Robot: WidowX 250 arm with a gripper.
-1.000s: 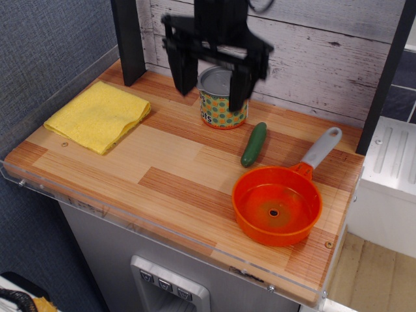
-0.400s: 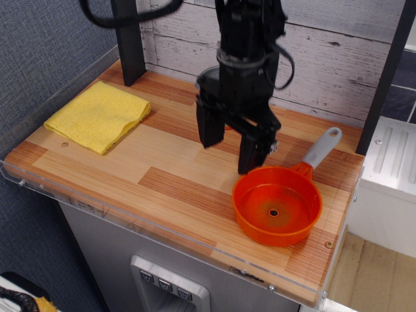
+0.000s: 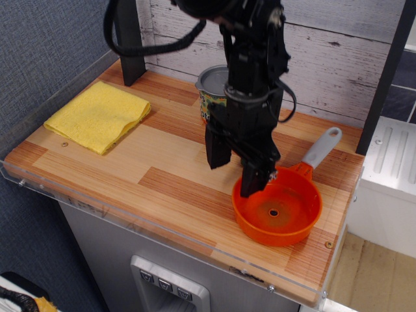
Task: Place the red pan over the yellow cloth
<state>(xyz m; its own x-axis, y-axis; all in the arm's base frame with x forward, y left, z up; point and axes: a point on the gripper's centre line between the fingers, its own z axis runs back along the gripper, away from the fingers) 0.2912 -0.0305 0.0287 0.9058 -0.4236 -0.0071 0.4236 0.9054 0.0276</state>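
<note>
The red pan (image 3: 286,211) sits at the front right of the wooden table, its grey handle (image 3: 322,148) pointing to the back right. The yellow cloth (image 3: 97,116) lies folded at the back left, far from the pan. My black gripper (image 3: 235,171) is open and empty. It hangs over the pan's left rim: one finger (image 3: 255,180) is down at the rim, the other (image 3: 218,151) is outside the pan to the left.
A tin with green and orange dots (image 3: 213,94) stands at the back behind my arm. Black posts stand at the back left (image 3: 129,39) and right (image 3: 383,75). The table's front edge has a clear plastic lip (image 3: 130,224).
My gripper has come down and forward from the tin at the back to the pan's left rim. It now hides the green vegetable that lay beside the tin. The pan has not moved.
</note>
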